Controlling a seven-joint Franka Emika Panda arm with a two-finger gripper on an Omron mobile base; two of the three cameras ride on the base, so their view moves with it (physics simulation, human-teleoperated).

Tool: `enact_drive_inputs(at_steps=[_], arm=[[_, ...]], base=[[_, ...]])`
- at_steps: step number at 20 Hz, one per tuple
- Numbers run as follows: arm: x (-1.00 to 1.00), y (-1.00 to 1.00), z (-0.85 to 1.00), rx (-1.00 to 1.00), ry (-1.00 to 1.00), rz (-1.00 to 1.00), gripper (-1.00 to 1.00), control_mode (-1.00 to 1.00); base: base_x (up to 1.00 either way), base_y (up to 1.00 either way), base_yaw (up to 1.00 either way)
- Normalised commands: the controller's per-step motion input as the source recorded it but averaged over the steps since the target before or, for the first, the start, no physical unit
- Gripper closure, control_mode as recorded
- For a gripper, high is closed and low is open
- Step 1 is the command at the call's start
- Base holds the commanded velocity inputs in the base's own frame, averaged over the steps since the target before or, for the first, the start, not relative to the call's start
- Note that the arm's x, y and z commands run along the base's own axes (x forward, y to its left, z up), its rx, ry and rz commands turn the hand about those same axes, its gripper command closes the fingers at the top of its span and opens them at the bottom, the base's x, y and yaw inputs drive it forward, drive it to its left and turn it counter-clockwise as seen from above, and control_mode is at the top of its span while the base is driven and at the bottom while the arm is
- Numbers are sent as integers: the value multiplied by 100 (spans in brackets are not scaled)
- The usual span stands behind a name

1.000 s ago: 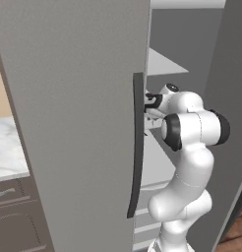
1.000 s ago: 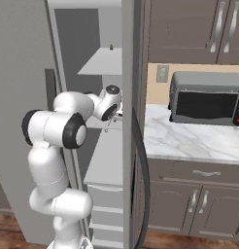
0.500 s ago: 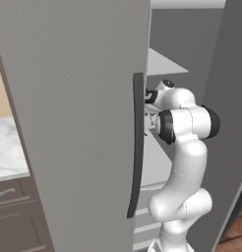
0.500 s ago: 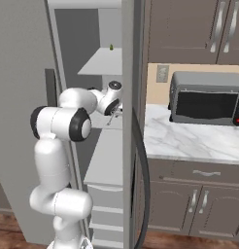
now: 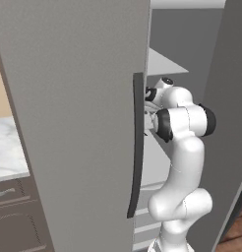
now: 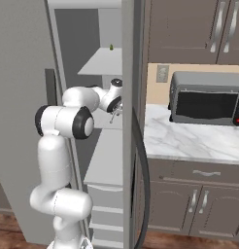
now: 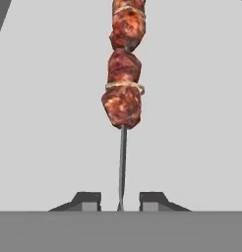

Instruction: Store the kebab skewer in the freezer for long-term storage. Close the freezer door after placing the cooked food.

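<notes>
Skewer [image 7: 122,106]: thin metal rod with reddish-brown meat chunks, pointing away from the gripper [image 7: 120,199] over a pale shelf surface.
Grip: jaws partly open around the bare rod end; the rod rises from between the two fingertips [image 7: 86,199].
Location: inside the open freezer [image 6: 99,63], at mid-shelf level.
Handling, judged: light and stiff; smooth metal may slip or pivot in the pinch; the meat end outweighs the rod and could droop.
Best hold, judged: the bare rod; the chunks are soft and greasy.
Door [image 5: 74,123]: stands open, handle [image 5: 136,147] beside the arm.
Remaining: withdraw, shut the door.
</notes>
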Motion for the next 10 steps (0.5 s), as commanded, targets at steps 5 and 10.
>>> enact_drive_inputs(at_steps=[5, 10], arm=[[0, 1, -6, 0, -1, 0, -100, -100], [-12, 0, 10, -1, -15, 0, -100, -100]], base=[[0, 0, 0], [0, 0, 0]])
